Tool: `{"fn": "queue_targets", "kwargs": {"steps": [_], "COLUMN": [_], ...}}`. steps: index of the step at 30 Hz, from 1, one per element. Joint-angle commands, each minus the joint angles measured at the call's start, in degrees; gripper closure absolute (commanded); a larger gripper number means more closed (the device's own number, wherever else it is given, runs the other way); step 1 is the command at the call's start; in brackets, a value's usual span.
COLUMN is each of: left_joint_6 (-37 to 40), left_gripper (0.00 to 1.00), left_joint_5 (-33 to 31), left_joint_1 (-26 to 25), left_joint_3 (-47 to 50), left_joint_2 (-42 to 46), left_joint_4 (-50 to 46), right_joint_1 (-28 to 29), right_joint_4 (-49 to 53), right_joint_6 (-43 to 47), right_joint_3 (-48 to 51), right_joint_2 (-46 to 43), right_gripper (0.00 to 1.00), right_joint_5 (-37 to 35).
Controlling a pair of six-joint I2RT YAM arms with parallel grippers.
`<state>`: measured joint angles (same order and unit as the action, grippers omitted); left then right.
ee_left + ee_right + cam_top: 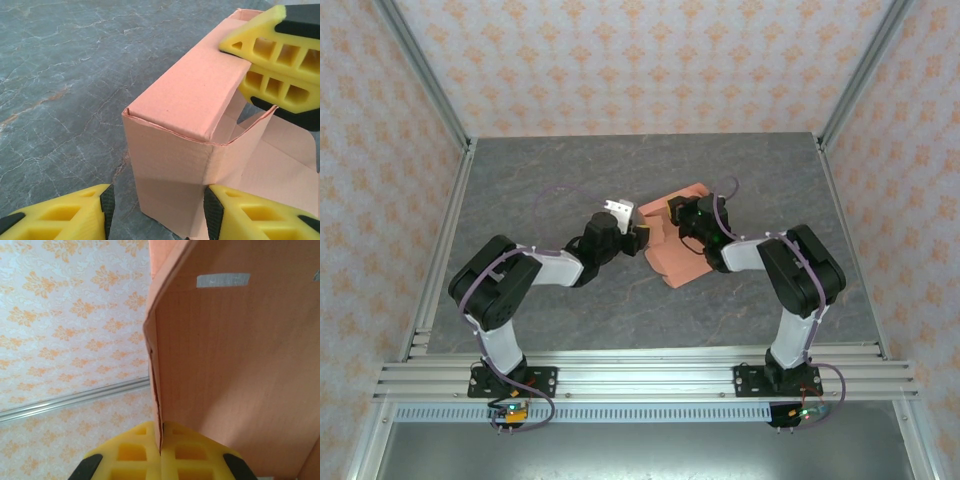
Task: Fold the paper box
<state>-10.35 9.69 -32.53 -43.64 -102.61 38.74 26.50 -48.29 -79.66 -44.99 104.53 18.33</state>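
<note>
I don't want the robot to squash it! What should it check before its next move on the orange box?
1. Right gripper pinches the box by its top edge: ok.
2. Left gripper open, straddling the box's near corner: ok.
3. Left fingers pressing the box: not ok, a gap shows beside one.
4. Box fully closed: not ok, its side gapes open.
5. Box resting flat on the table: cannot tell.
</note>
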Motion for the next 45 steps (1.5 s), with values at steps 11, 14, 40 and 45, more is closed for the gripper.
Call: {"fn": "queue_targets", "kwargs": {"steps": [11, 14, 40, 45], "left_joint_6": [1.17, 0.9, 2.87, 4.48], "left_gripper": [0.45, 0.42, 0.84, 0.87], "left_joint_5": [-9.16, -11.66, -28.66, -28.07], "left_joint_1": [-1.13, -1.08, -8.04, -8.03], "left_joint_3": [-2.54, -3.56, -4.1, -3.4], "left_joint_2": [-4.92, -6.06, -8.22, -7.83], "left_joint_4": [3.3, 2.95, 4.43, 4.78], "right_joint_1": [2.54, 3.04, 6.23, 6.2], "right_joint_4": [-9.89, -9.96, -4.01, -0.6], "right_joint_6": [-1.57, -0.94, -0.17, -1.98], "right_joint_3": [4.98, 5.27, 9.31, 12.76], "right_joint_2": [1.66, 1.73, -6.45, -14.07], "right_gripper": [0.97, 0.97, 0.67, 0.51], "right_joint_5": [-3.12, -3.23, -7.43, -6.46]}}
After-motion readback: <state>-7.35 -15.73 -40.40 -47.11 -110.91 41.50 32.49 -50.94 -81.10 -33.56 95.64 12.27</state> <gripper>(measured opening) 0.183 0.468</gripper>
